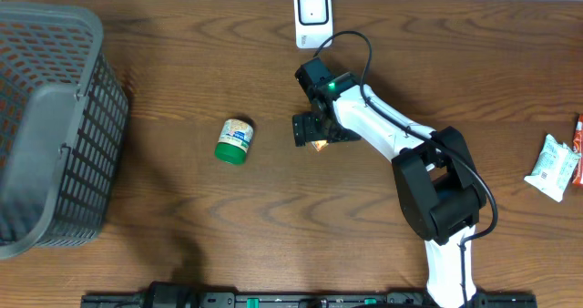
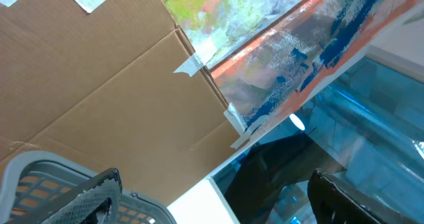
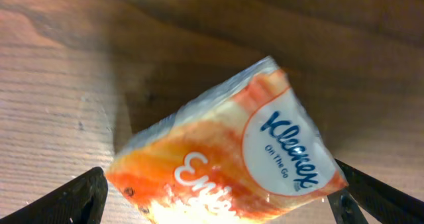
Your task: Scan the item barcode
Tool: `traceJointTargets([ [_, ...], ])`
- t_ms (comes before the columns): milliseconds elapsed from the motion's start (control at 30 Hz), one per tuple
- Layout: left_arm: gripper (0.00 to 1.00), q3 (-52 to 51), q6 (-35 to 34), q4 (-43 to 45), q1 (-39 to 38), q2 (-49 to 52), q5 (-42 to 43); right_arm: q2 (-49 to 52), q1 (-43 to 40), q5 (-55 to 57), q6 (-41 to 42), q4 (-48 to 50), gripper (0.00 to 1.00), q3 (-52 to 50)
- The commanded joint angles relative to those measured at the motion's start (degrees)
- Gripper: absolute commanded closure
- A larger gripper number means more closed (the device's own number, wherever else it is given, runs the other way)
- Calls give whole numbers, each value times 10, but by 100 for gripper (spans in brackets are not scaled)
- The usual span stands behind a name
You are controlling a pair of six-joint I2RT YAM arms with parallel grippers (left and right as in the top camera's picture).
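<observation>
While it lies flat on the wooden counter [image 1: 182,244], the Kleenex pack [image 3: 232,161] shows its orange and white wrapper upward, with the round "On The Go" label toward its right end. It sits between the two fingers of the right gripper [image 3: 218,181], whose jaws are spread wide to either side of it. The fingertips come close to the pack's two lower corners, and whether they touch the wrapper cannot be told, but the jaws are not squeezing it. From overhead, the pack is only a small orange patch under that gripper, near the middle of the counter. The white scanner [image 1: 312,16] stands beyond it at the far edge, well apart from the pack. A jar [image 1: 235,140] with a green lid lies on its side to the left of the gripper. Farther left, a grey basket [image 1: 50,126] stands at the counter's end. A white and green packet [image 1: 553,167] rests near the right edge. The left gripper [image 2: 215,184] also has its jaws wide apart with nothing between them, and it faces a cardboard box [image 2: 99,91].
</observation>
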Motion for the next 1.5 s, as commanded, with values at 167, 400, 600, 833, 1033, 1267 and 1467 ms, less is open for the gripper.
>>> traceJointTargets([
  [167, 10, -1, -1, 2, 3, 0, -1, 8, -1, 37, -268, -2, 1, 0],
  [400, 10, -1, -1, 2, 3, 0, -1, 8, -2, 80, -315, 7, 1, 0],
  [600, 10, -1, -1, 2, 3, 0, -1, 8, -2, 70, -324, 12, 4, 0],
  [833, 10, -1, -1, 2, 3, 0, -1, 8, -4, 51, -243, 20, 24, 0],
  [1033, 10, -1, -1, 2, 3, 0, -1, 8, -4, 52, -141, 5, 25, 0],
  [1267, 10, -1, -1, 2, 3, 0, -1, 7, -6, 46, 75, -64, 24, 0],
  [1467, 10, -1, -1, 2, 3, 0, -1, 7, -9, -2, 94, -73, 11, 5],
])
